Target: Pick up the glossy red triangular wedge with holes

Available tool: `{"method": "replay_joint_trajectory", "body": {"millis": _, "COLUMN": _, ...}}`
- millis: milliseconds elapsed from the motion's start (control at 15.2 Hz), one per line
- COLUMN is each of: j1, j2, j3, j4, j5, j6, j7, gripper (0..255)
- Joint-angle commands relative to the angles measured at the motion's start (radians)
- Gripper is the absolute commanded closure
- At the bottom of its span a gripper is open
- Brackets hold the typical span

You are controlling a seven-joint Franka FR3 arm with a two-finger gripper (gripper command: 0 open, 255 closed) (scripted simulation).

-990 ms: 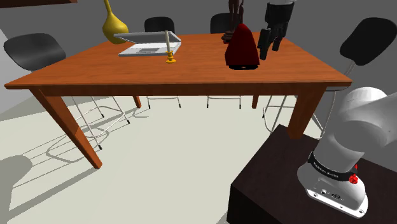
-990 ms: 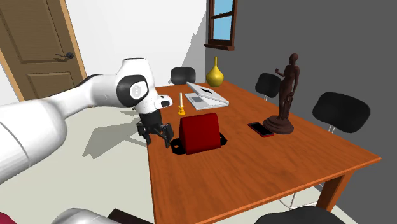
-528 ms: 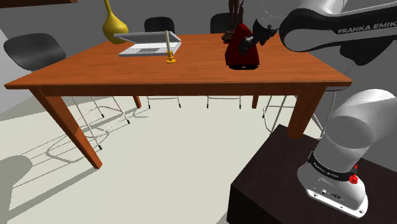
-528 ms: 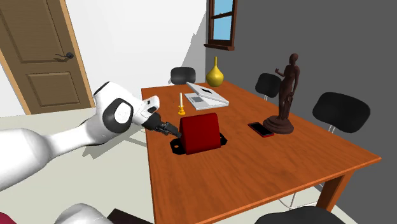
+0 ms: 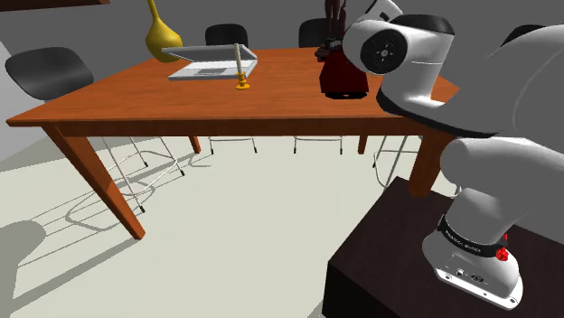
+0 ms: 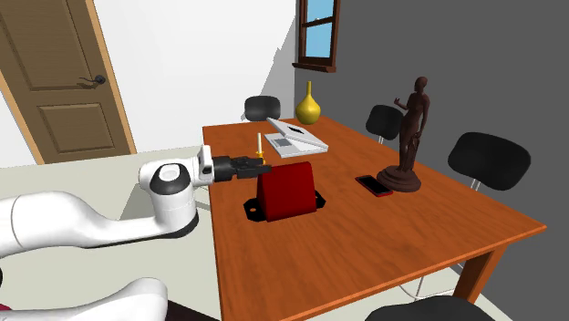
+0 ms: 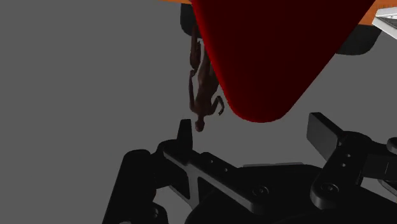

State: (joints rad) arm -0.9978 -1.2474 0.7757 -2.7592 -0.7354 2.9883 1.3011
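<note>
On the brown table, near one edge, stands the red wedge. In the second exterior view it goes, from left to right: left black foot, tall red body, right black foot. It is wide at the bottom and thin and round at the top, like a little tent; I cannot make out the holes.

It looks hard and stiff, so I think it will not bend or squash. It looks smooth and shiny, so it could slip. It is big next to the fingers, so it may be a bit heavy. The best place to hold it is, I think, the thin top edge, with one finger on each flat side. The hold should be a little way down, so the fingers do not slide up off the slope; the bottom looks too wide for them.

The gripper lies flat, level with the top of the wedge, just beside its left end in that view; I cannot tell if it touches. In the wrist view the left finger and the right finger stand well apart, so the gripper is wide open and holds nothing. The round red top of the wedge sits just ahead of the gap between them, and neither finger touches it.
</note>
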Motion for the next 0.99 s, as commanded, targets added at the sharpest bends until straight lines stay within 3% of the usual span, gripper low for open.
{"method": "replay_joint_trajectory", "body": {"millis": 0, "j1": -0.102, "j2": -0.065, "j3": 0.071, "j4": -0.004, "j5": 0.002, "j6": 0.07, "j7": 0.099, "gripper": 0}}
{"method": "replay_joint_trajectory", "body": {"millis": 528, "j1": -0.127, "j2": -0.118, "j3": 0.153, "j4": -0.057, "j5": 0.02, "j6": 0.116, "j7": 0.173, "gripper": 0}}
{"method": "replay_joint_trajectory", "body": {"millis": 594, "j1": -0.129, "j2": -0.119, "j3": 0.155, "j4": -0.057, "j5": 0.02, "j6": 0.117, "j7": 0.174, "gripper": 255}}
{"method": "replay_joint_trajectory", "body": {"millis": 924, "j1": -0.126, "j2": -0.119, "j3": 0.154, "j4": -0.059, "j5": 0.02, "j6": 0.116, "j7": 0.173, "gripper": 255}}
